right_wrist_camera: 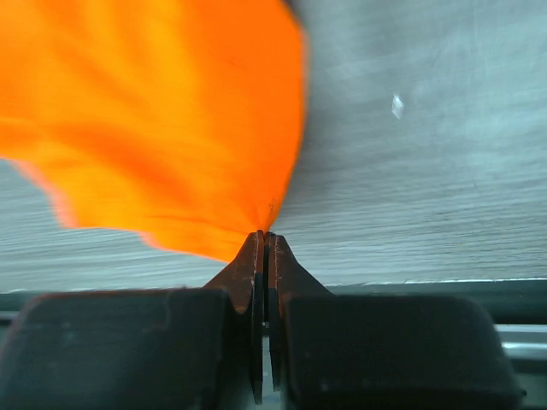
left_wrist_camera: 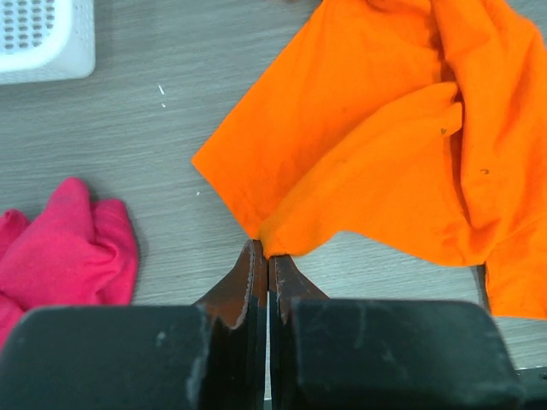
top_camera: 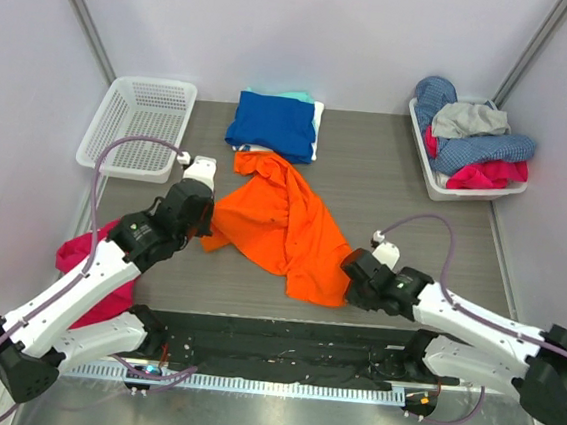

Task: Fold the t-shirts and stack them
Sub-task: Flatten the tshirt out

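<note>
Orange t-shirt (top_camera: 282, 222), gripped at two points and lying crumpled on the grey wood-grain table (top_camera: 406, 194).

The left gripper (left_wrist_camera: 262, 253) has its jaws pressed together on the shirt's near-left corner, where two hem edges meet at the fingertips. The right gripper (right_wrist_camera: 264, 239) is likewise clamped, with a pinch of orange cloth caught between its tips and fanning away from them; motion blur softens this wrist view.

In the top view, the left gripper (top_camera: 205, 231) sits at the garment's left edge and the right gripper (top_camera: 346, 279) at its near-right end.

The shirt's long axis runs diagonally, from a bunched far end just in front of the folded stack down to a broader near end by the right gripper. Folds run along this axis, and a few small dark specks show in the left wrist view.

The blue t-shirt (top_camera: 272, 123) lies folded at the far centre, on top of pale teal and white layers (top_camera: 318, 110).

A white basket (top_camera: 136, 123) stands at the far left. A pink cloth (top_camera: 84, 254) lies by the left arm. A tray (top_camera: 430, 176) heaped with mixed clothing stands at the far right.
</note>
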Robot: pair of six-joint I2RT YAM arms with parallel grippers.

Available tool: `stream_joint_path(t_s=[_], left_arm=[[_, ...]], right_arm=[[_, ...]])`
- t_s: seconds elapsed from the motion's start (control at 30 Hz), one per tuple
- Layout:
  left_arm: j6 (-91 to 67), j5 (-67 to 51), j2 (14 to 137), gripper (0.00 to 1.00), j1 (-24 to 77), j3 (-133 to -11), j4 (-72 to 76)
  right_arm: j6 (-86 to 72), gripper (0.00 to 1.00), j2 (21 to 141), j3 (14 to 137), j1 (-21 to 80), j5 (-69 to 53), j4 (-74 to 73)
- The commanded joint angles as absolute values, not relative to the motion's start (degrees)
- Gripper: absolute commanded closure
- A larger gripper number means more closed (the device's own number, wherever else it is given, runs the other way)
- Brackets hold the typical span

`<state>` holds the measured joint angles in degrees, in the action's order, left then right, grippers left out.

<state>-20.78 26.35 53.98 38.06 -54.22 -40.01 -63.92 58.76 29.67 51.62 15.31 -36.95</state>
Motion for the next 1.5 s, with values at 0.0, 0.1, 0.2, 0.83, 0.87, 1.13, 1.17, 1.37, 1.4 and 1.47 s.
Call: stream_joint_path(t_s=[0.0,0.1,0.2,0.83,0.87,1.13,1.17,1.37,1.4,1.47], left_arm=[[-21.0,27.2,52.6,1.0,37.7,-64.4,-43.8],[-20.4,27.2,53.4,1.0,37.7,-72.9,-46.3],[-19.5,26.8,55.0,1.0,37.7,-82.2,-49.5],[-16.3,22.9,60.7,1.0,37.7,-118.1,-57.1],[-16.3,22.5,60.7,1.0,37.7,-118.5,-57.1],[-16.3,22.6,60.4,1.0,37.7,-120.6,-57.6],[-16.2,22.6,60.5,1.0,37.7,-120.8,-57.7],[-16.3,22.5,60.5,1.0,37.7,-123.0,-59.2],[-16.5,22.3,60.2,1.0,37.7,-122.6,-59.4],[-17.0,21.4,59.4,1.0,37.7,-122.1,-59.9]], right_arm=[[-59.3,0.99,51.9,42.7,51.9,24.2,-45.1],[-54.9,0.99,50.6,53.6,51.9,30.0,-48.9],[-49.4,0.99,51.5,68.0,51.9,34.8,-51.5],[-20.4,0.99,61.7,112.9,51.9,44.4,-44.7],[-18.8,0.99,63.2,116.0,51.9,44.2,-44.6],[-14.7,0.99,69.1,127.6,51.9,41.4,-46.2],[-14.6,0.99,69.2,128.5,51.9,41.4,-46.2],[-15.2,0.99,69.0,128.8,51.9,39.8,-47.1],[-15.5,0.99,68.7,128.3,51.8,39.0,-47.3],[-16.2,0.99,67.6,126.8,51.9,36.5,-47.7]])
